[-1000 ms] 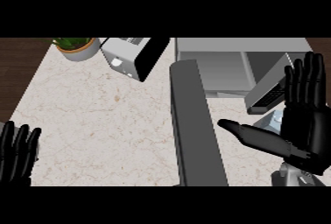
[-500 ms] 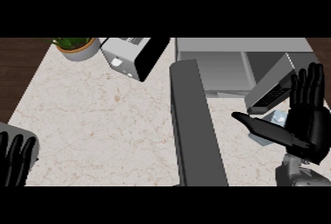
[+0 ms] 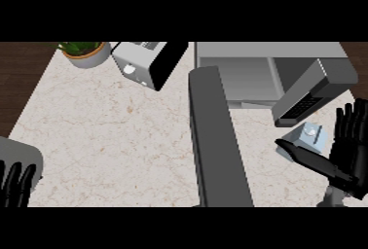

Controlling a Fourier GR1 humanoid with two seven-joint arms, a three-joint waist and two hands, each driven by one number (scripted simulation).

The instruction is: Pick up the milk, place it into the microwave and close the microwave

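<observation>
The left robot hand (image 3: 17,184) showed at the lower left edge, fingers straight and pointing up, resting over the table (image 3: 108,141) and well apart from the task's thing. Further along the back edge stood a potted plant (image 3: 84,51), then a toaster (image 3: 147,62). The open microwave door (image 3: 215,146) ran as a long dark bar from the microwave (image 3: 266,73) toward the near edge, dividing the table. Right of the door lay the open cavity, with a grey panel (image 3: 313,95) angled beside it.

The milk (image 3: 307,137) stood on the table just in front of the cavity, right of the door. The right robot hand (image 3: 338,155) was the nearer hand: its thumb passed on the near-left side of the carton and its straight fingers (image 3: 352,126) rose on the right, spread and not yet curled round it. Contact could not be determined. The carton's long axis appeared upright. The angled panel stood close above the carton and could obstruct the lift toward the cavity.
</observation>
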